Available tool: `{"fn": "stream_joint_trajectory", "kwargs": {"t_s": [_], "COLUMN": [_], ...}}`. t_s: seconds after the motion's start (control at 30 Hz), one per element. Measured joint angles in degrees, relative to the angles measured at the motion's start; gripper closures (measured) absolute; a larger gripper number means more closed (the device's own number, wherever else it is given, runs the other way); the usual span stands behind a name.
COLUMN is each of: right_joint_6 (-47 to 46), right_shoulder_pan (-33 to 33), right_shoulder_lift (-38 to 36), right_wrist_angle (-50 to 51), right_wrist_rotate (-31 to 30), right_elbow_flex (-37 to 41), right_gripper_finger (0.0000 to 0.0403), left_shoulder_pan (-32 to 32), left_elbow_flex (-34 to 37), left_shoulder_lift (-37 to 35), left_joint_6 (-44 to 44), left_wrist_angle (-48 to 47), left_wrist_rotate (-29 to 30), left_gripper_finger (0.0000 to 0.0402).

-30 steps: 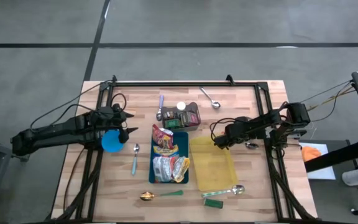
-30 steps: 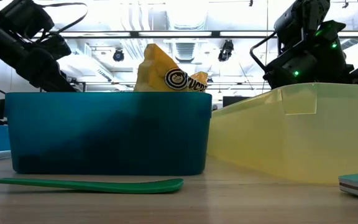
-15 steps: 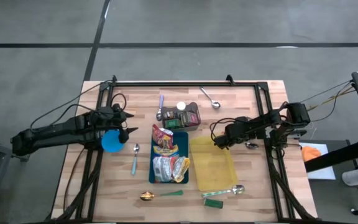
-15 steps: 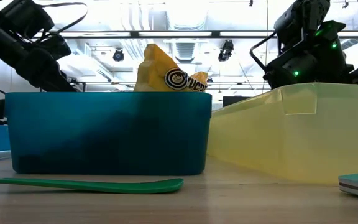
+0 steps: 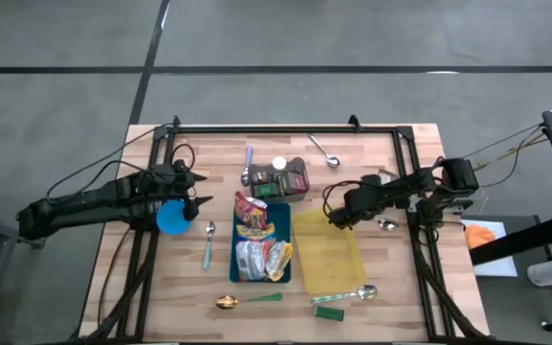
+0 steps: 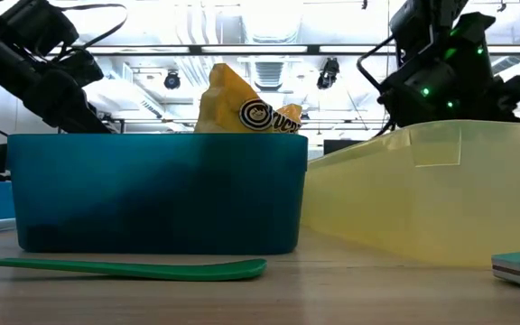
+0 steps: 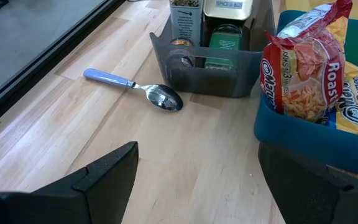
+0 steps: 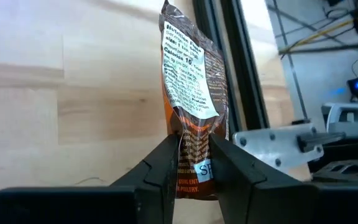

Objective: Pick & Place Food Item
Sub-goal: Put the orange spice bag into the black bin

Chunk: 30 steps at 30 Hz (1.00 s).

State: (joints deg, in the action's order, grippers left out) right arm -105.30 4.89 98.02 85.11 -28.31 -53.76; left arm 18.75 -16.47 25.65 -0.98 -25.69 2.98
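My right gripper (image 8: pixel 193 144) is shut on a brown-orange food packet (image 8: pixel 191 81) with a white nutrition label. In the high view that gripper (image 5: pixel 335 219) hangs by the far right corner of the empty yellow tray (image 5: pixel 327 251). A blue bin (image 5: pixel 262 240) left of the tray holds several noodle packets, which show above its rim (image 6: pixel 246 108) in the low view. My left gripper (image 5: pixel 199 201) waits open beside a blue cup (image 5: pixel 172 218), its fingers (image 7: pixel 104 174) wide apart over bare wood. My right gripper pinches the packet's near end (image 8: pixel 194 127) between its two fingers. The packet sticks out past the fingertips, in line with them, label side toward the camera. The fingers slant downward back toward the table's far right side. Whether the packet's far end touches the table cannot be told.
A dark caddy of spice jars (image 5: pixel 283 179) stands behind the blue bin. Spoons lie scattered: one at the far edge (image 5: pixel 323 149), a purple-handled one (image 7: pixel 135 90), one by the cup (image 5: pixel 208 244), a green-handled one (image 5: pixel 247 300) and one (image 5: pixel 348 294) near the front. A black frame (image 5: pixel 286 127) rims the table.
My right gripper has risen a little with the packet and tipped, its arm shifting slightly toward the far edge and upward in the low view. Its fingers stay shut on the packet. The left arm has kept still.
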Motion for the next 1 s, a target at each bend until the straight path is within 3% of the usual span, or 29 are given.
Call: {"fn": "stream_joint_trajectory", "kwargs": {"t_s": [0.3, 0.53, 0.77, 1.0], "right_joint_6": [0.87, 8.18, 23.38, 46.35], "right_shoulder_pan": [0.25, 0.25, 0.23, 0.19], "right_shoulder_lift": [0.00, 0.00, 0.00, -0.02], "right_wrist_angle": [3.24, 3.03, -2.26, -17.68], "right_wrist_rotate": [-11.39, -22.55, -30.97, -33.58], "right_elbow_flex": [-5.75, -13.25, -21.60, -26.82], "right_gripper_finger": [0.0319, 0.0319, 0.0319, 0.0319], "left_shoulder_pan": [0.01, 0.00, 0.01, 0.01], "left_elbow_flex": [0.00, 0.00, 0.00, 0.00], "left_shoulder_lift": [-0.02, -0.01, -0.02, 0.00], "left_joint_6": [0.01, 0.00, 0.01, -0.01], "left_wrist_angle": [0.00, 0.00, 0.00, 0.00], "left_wrist_rotate": [0.00, -0.01, 0.00, 0.00], "left_gripper_finger": [0.0066, 0.0066, 0.0066, 0.0066]}}
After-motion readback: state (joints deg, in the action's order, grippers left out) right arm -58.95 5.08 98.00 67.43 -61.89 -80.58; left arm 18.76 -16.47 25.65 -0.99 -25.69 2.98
